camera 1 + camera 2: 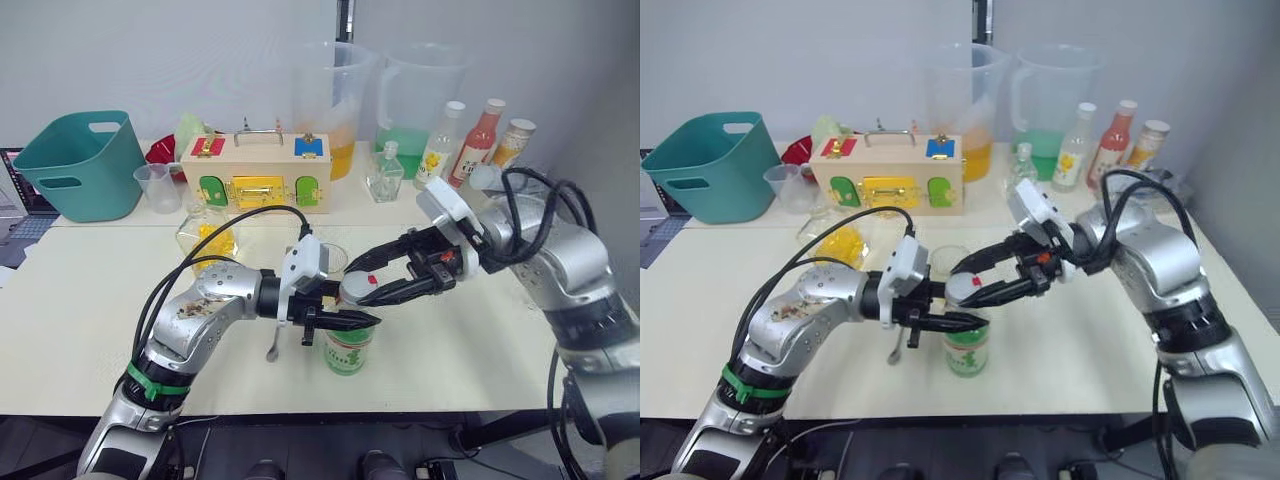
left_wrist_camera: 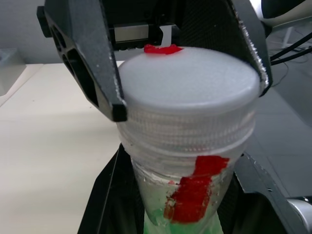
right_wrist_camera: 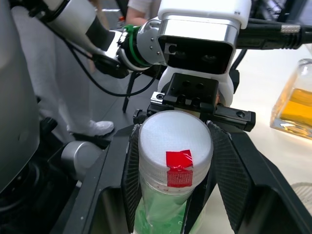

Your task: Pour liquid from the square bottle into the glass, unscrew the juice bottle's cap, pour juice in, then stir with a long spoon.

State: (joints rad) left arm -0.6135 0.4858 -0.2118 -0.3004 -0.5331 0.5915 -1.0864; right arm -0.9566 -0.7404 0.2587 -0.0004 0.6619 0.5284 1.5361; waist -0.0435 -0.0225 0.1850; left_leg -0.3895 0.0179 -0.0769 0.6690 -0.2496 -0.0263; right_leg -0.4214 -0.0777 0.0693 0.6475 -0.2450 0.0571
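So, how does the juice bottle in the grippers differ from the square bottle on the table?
The juice bottle is slim, with a green-and-white label; the square bottle is squat, faceted glass without a label. The juice bottle holds pale green liquid, the square bottle yellow. The left gripper grips the juice bottle's neck while the right gripper closes on its white cap; the square bottle stands free. Both are upright and clear.
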